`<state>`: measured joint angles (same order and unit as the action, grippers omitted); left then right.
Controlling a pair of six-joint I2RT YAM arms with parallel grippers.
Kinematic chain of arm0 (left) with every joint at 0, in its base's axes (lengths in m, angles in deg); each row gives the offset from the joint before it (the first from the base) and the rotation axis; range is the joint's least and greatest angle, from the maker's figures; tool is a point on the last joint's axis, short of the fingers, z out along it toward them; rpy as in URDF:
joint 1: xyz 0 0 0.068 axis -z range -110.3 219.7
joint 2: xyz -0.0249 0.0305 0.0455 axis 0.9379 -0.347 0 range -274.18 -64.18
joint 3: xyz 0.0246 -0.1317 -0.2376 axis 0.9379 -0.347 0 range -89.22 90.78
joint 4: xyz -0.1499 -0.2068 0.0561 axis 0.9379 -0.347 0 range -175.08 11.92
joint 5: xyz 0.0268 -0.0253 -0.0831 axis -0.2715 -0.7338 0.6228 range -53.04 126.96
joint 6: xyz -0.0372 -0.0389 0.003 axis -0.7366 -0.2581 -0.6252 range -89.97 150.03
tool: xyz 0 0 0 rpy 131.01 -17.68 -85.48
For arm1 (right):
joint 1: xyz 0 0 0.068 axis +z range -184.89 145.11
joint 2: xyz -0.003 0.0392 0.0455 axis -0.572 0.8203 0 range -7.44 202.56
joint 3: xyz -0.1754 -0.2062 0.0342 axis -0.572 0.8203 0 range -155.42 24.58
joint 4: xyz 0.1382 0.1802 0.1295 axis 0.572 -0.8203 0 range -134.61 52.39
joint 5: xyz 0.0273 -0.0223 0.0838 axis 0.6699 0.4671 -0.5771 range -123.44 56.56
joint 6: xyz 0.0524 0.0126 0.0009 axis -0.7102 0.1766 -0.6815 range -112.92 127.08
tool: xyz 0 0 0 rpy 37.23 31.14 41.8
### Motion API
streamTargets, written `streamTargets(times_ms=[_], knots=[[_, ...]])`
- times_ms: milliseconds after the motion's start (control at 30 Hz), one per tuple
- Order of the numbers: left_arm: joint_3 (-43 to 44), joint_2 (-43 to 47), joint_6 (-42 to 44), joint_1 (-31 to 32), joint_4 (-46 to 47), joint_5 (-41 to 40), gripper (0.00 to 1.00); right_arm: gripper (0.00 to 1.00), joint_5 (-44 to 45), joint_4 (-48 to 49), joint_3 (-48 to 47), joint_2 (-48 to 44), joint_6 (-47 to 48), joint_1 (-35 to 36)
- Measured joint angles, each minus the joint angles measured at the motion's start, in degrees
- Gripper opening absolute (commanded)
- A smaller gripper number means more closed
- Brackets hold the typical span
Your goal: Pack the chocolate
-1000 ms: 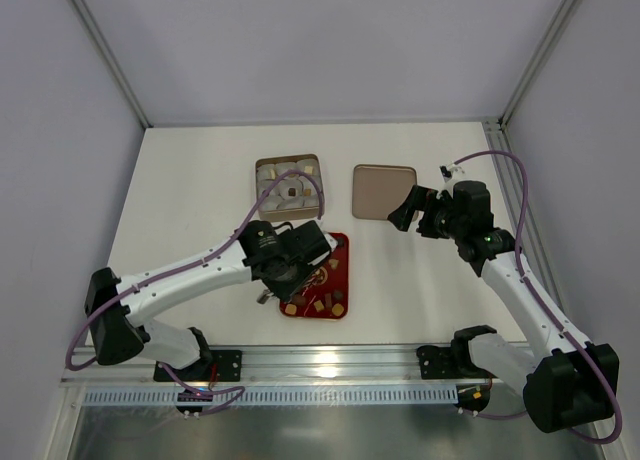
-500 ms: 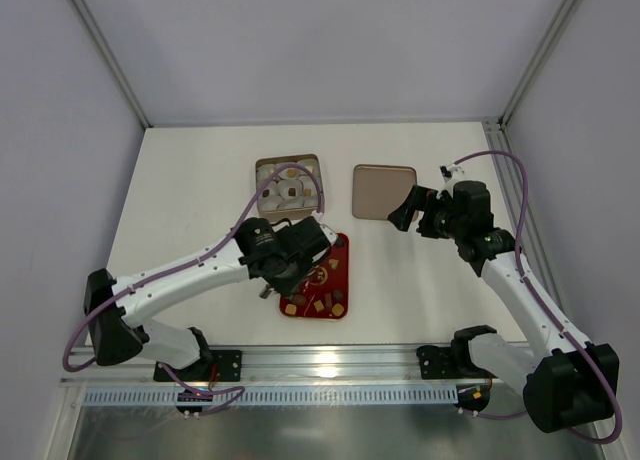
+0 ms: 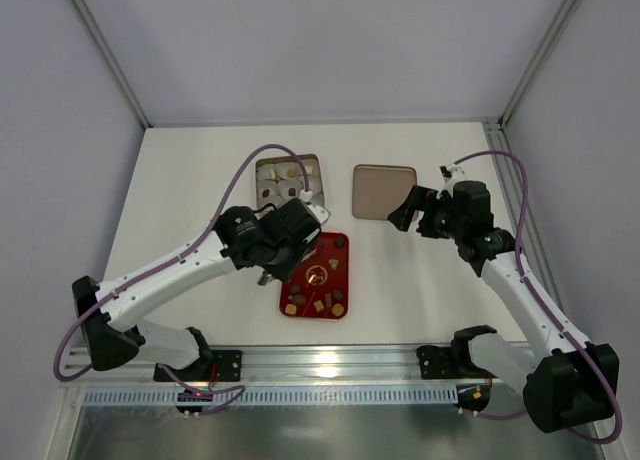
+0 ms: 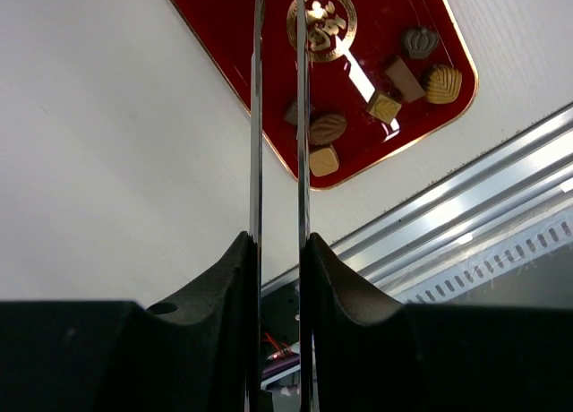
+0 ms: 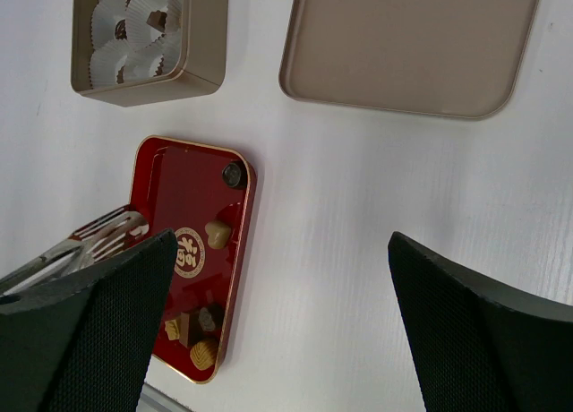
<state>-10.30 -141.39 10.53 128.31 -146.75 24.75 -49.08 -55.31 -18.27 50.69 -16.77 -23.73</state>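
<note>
Left gripper clamped on tweezers at 10 o'clock corner of red tray. Chocolate on tray, 6 o'clock of tin. Right gripper wide apart, holding nothing, above tabletop.

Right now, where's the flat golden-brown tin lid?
Top view: the flat golden-brown tin lid lies right of centre, beside the open square tin to its left and beyond the red tray.

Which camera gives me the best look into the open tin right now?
Right wrist: in the tin, paper cups and a dark chocolate show large and clear, though its far edge is cropped. Top external shows most of the tin, small and crossed by the left arm's cable. Left wrist misses it.
</note>
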Motion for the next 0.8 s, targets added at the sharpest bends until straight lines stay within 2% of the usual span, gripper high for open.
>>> streamTargets(times_ms=[333,800], knots=[[8.3,-3.1,0.6,-8.7,0.7,0.0,0.23,1.00,0.0,0.0,0.0,0.0,0.0,0.0],[22.2,-18.1,4.3,-18.0,2.5,2.4,0.22,1.00,-0.2,0.0,0.0,0.0,0.0,0.0]])
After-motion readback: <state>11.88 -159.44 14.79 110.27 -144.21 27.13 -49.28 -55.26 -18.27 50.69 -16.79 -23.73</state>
